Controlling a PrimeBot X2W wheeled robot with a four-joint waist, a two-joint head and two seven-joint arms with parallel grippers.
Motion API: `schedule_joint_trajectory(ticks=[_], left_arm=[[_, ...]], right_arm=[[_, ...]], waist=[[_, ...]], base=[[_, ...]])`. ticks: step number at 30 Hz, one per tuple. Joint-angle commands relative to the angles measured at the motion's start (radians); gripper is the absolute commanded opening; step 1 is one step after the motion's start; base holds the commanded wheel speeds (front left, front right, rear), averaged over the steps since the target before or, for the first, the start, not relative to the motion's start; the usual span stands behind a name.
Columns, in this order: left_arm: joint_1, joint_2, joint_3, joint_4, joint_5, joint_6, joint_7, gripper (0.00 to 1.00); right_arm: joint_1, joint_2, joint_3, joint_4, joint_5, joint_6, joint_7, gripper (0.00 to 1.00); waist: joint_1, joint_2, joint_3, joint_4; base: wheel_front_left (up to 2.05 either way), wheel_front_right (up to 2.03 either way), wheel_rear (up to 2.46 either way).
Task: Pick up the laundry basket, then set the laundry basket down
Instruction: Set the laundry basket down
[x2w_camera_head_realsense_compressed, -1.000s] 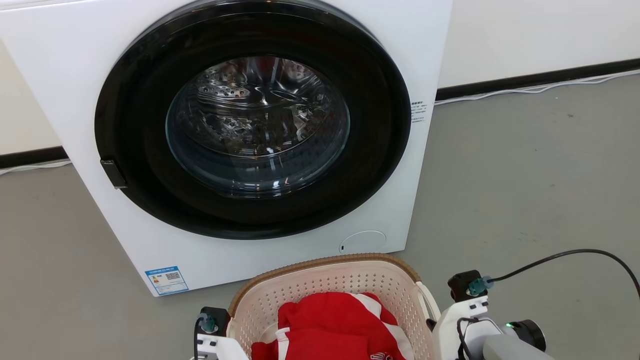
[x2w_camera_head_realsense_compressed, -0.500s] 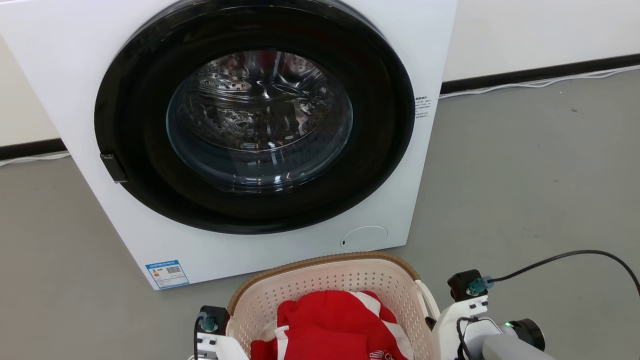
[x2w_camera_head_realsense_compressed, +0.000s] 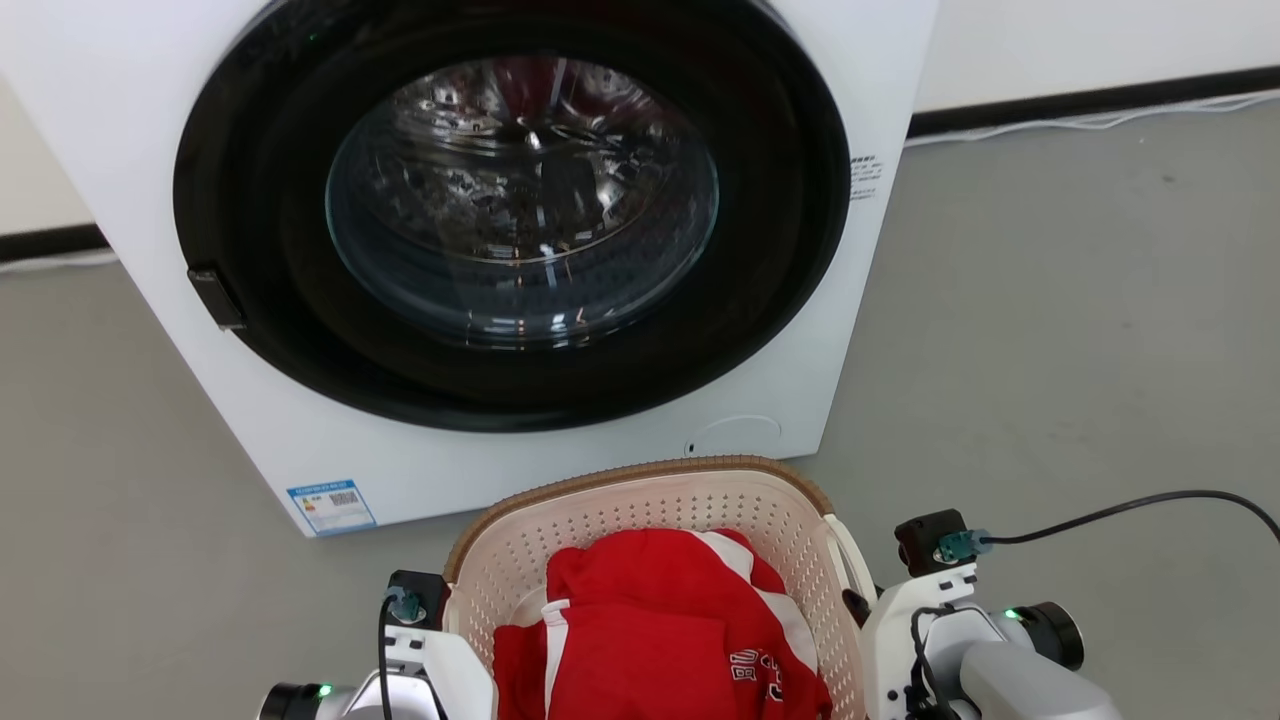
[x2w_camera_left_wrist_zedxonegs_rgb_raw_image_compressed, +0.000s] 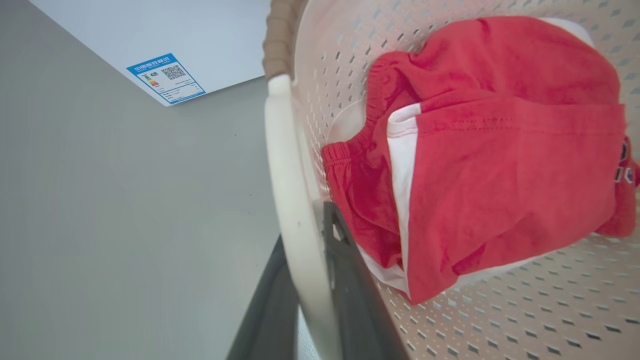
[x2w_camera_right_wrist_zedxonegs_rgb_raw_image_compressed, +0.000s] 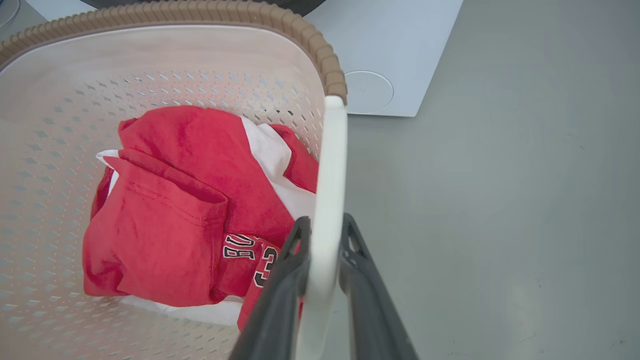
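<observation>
The laundry basket (x2w_camera_head_realsense_compressed: 640, 474) lies between the two tools, just on the near side of the washing machine (x2w_camera_head_realsense_compressed: 130, 150), with red clothing (x2w_camera_head_realsense_compressed: 650, 610) inside. The left tool (x2w_camera_left_wrist_zedxonegs_rgb_raw_image_compressed: 305, 230) pinches the left handle (x2w_camera_left_wrist_zedxonegs_rgb_raw_image_compressed: 292, 190), and the right tool (x2w_camera_right_wrist_zedxonegs_rgb_raw_image_compressed: 326, 222) pinches the right handle (x2w_camera_right_wrist_zedxonegs_rgb_raw_image_compressed: 331, 165). Whether the basket touches the floor (x2w_camera_head_realsense_compressed: 1050, 350) cannot be told

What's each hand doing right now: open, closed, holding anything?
Left hand: closed on the left handle of the laundry basket.
Right hand: closed on the basket's right handle.
</observation>
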Motion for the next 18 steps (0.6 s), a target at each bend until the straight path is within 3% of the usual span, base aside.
schedule_joint_trajectory(ticks=[1,18], left_arm=[[-0.053,-0.001,0.007,-0.015,0.007,-0.001,-0.019,0.0],[-0.185,0.015,0.01,-0.011,0.019,0.041,-0.124,0.0]], right_arm=[[-0.028,0.019,0.012,-0.033,0.004,0.016,-0.026,0.0],[-0.125,-0.012,0.037,-0.046,0.015,0.016,-0.179,0.0]], waist=[[0.0,0.0,0.015,0.004],[0.0,0.0,0.294,0.033]], base=[[0.0,0.0,0.0],[0.0,0.0,0.0]])
